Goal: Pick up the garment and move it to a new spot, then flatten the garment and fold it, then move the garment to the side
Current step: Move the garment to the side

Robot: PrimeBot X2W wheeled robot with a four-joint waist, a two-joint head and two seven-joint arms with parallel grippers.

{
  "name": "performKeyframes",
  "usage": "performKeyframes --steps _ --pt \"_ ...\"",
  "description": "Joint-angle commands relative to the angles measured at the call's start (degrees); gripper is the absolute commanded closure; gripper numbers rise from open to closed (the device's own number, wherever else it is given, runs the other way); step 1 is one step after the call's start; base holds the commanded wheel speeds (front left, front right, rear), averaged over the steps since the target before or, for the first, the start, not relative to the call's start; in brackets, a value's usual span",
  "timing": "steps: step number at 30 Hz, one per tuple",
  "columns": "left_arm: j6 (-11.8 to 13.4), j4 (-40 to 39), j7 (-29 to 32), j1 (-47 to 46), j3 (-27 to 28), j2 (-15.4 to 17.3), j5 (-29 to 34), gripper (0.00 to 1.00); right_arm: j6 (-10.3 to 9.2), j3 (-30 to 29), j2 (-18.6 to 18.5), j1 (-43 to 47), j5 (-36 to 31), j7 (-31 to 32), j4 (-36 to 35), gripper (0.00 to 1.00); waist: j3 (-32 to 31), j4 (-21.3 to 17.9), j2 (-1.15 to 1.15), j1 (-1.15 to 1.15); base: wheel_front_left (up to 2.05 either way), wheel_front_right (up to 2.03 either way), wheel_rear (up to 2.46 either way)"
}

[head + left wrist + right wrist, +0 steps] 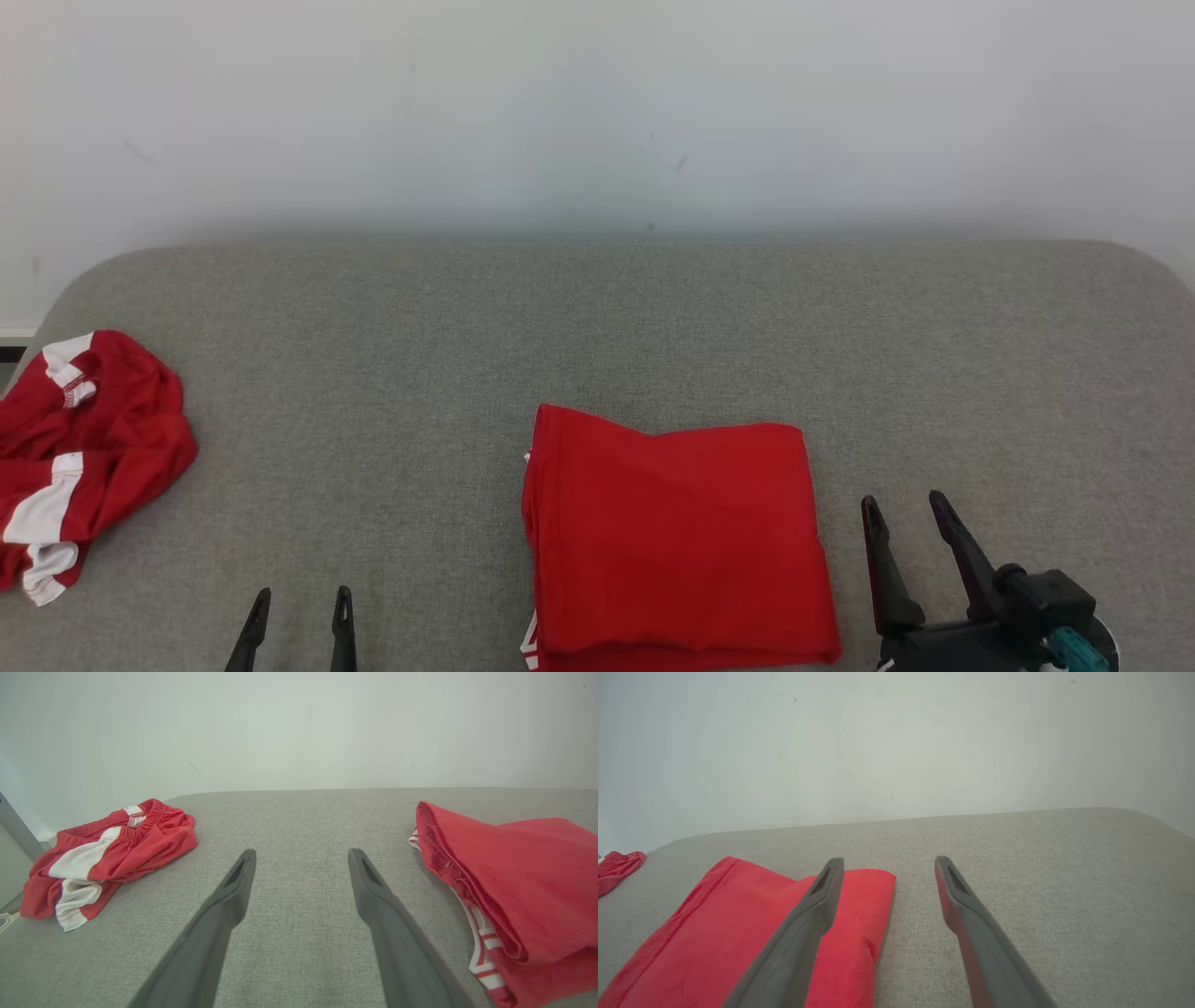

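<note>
A red garment point(677, 541) lies folded into a flat rectangle near the front middle of the grey table; white striped trim peeks out at its lower left edge. It also lies at the right of the left wrist view point(518, 891) and at the lower left of the right wrist view point(738, 942). My left gripper point(301, 602) point(301, 856) is open over bare table, well left of the garment. On the garment's right side my right gripper point(906, 509) point(887, 863) stands open and empty, apart from the cloth.
A crumpled red and white garment point(79, 448) point(103, 858) sits at the table's far left edge. The grey table point(597, 317) runs back to a pale wall, with rounded far corners. Bare surface stretches behind and to the right of the folded garment.
</note>
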Motion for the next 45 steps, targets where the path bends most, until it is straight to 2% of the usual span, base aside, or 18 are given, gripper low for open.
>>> performKeyframes --steps 1,4,11,16,25,26,27,28,31,32,35,36,39,40,45 --pt "0.1 0.0 -0.1 -0.6 -0.1 0.0 -0.2 0.00 -0.10 0.0 -0.3 -1.4 0.2 0.0 1.2 0.00 0.1 0.2 0.00 0.00 0.00 0.00 0.00" --pt "0.0 0.3 -0.1 -1.1 -0.6 0.0 -0.2 0.00 -0.10 0.7 -0.4 -5.8 0.2 0.0 7.6 0.00 0.3 0.8 0.00 0.00 0.00 0.00 0.00" --pt "-0.1 1.2 -0.1 -2.4 -2.0 0.0 -0.5 0.00 -0.10 2.6 -0.5 -17.5 2.0 -0.1 27.7 0.00 0.9 3.0 0.00 0.00 0.00 0.00 0.00" --pt "-0.1 1.7 -0.1 -2.9 -2.9 0.0 -0.8 0.00 -0.10 4.8 -0.4 -22.7 4.3 0.1 39.5 0.00 1.2 4.3 0.00 0.00 0.00 0.00 0.00" --pt "-0.2 2.1 -0.1 -3.2 -2.5 0.0 -0.7 0.00 -0.10 9.5 1.5 -25.7 9.4 1.4 50.5 0.00 1.3 4.7 0.00 0.00 0.00 0.00 0.00" --pt "-0.2 2.1 -0.1 -3.3 -2.6 0.0 -0.6 0.00 -0.10 10.0 1.7 -26.0 10.2 1.5 51.0 0.58 1.3 4.7 0.00 0.00 0.00 0.00 0.00" --pt "-0.2 2.2 -0.1 -3.4 -2.5 0.0 -0.6 0.00 -0.10 10.7 1.8 -26.2 10.7 1.6 51.4 0.69 1.3 4.7 0.00 0.00 0.00 0.00 0.00" --pt "-0.3 2.2 -0.1 -3.5 -2.5 0.0 -0.6 0.00 -0.10 11.3 1.9 -26.3 11.3 1.6 51.7 1.00 1.3 4.6 0.00 0.00 0.00 0.00 0.00" --pt "-0.4 2.2 -0.1 -3.3 -2.3 0.0 -0.5 0.00 -0.10 13.0 1.1 -27.4 11.7 0.9 52.2 1.00 1.3 4.4 0.00 0.00 0.00 0.00 0.00" --pt "-0.4 2.1 -0.1 -3.2 -2.2 0.0 -0.4 0.00 -0.11 15.2 -0.9 -28.7 11.2 0.5 51.7 1.00 1.4 3.9 0.00 0.00 0.00 0.00 0.00" --pt "-0.4 1.8 -0.1 -3.6 -2.0 0.0 -0.4 0.00 -0.12 17.0 -4.1 -31.2 11.1 0.2 51.0 1.00 2.1 3.0 0.00 0.00 0.00 0.00 0.00" --pt "-0.4 1.8 -0.1 -3.6 -2.0 0.0 -0.4 0.00 -0.12 17.0 -4.1 -31.2 11.1 0.2 51.0 1.00 2.1 3.0 0.00 0.00 0.00 0.00 0.00" --pt "-0.4 1.3 -0.1 -4.5 -1.7 0.0 -0.6 0.00 -0.11 19.7 -8.1 -34.9 11.0 0.0 50.2 1.00 3.8 1.2 0.00 0.00 0.00 0.00 0.00" --pt "-0.4 1.3 -0.1 -4.5 -1.7 0.0 -0.6 0.00 -0.11 19.7 -8.1 -34.9 11.0 0.0 50.2 1.00 3.8 1.2 0.00 0.00 0.00 0.00 0.00" --pt "-0.5 0.0 -0.1 -6.2 -1.7 0.0 -0.6 0.00 -0.11 23.3 -14.1 -41.2 10.7 0.6 49.3 1.00 7.2 -1.2 0.00 0.00 0.00 0.00 0.00"
